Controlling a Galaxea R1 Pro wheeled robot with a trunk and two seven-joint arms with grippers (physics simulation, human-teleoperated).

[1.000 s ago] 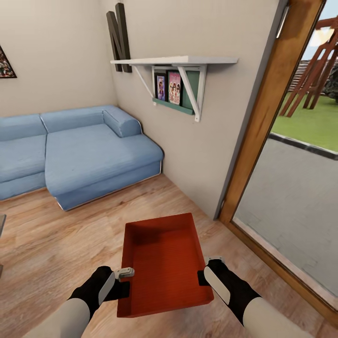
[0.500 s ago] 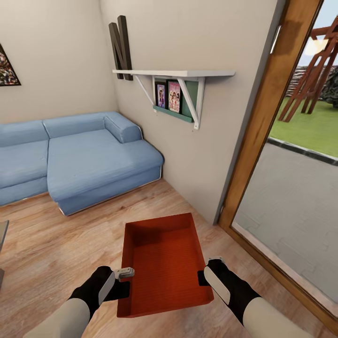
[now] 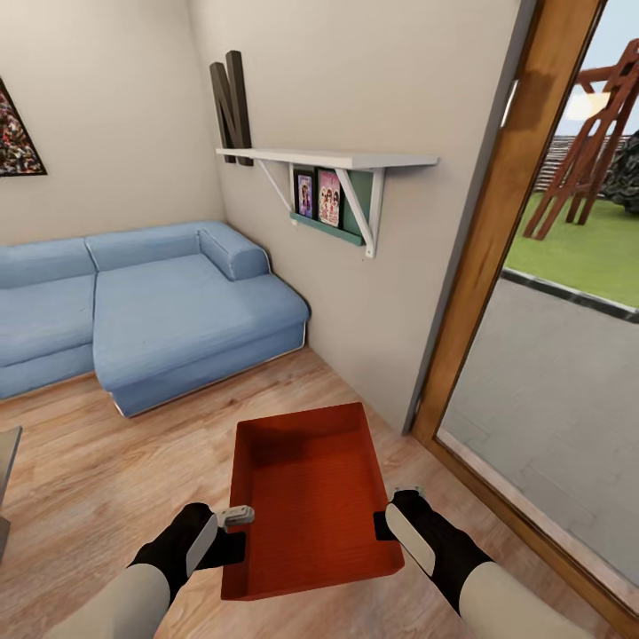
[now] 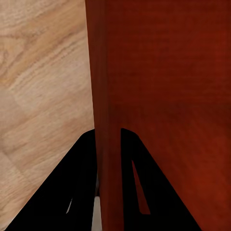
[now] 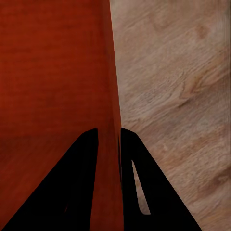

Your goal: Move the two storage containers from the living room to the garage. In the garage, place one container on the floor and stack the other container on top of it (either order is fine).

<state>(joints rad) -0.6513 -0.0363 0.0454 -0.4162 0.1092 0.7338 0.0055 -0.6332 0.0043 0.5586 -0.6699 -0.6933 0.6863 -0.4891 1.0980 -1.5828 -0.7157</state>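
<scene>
Container between both clamping jaws

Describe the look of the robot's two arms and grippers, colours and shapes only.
Both forearms are light grey-white tubes ending in black wrist housings with a pale grey oval panel. The left gripper and right gripper carry small light grey pieces beside their black fingertips in the head view. In the wrist views the fingers show as flat black tapering blades with narrow slots.

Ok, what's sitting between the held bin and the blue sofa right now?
Nothing: in the head view only bare wood plank floor lies between the storage container, held by both tools, and the sofa.
</scene>
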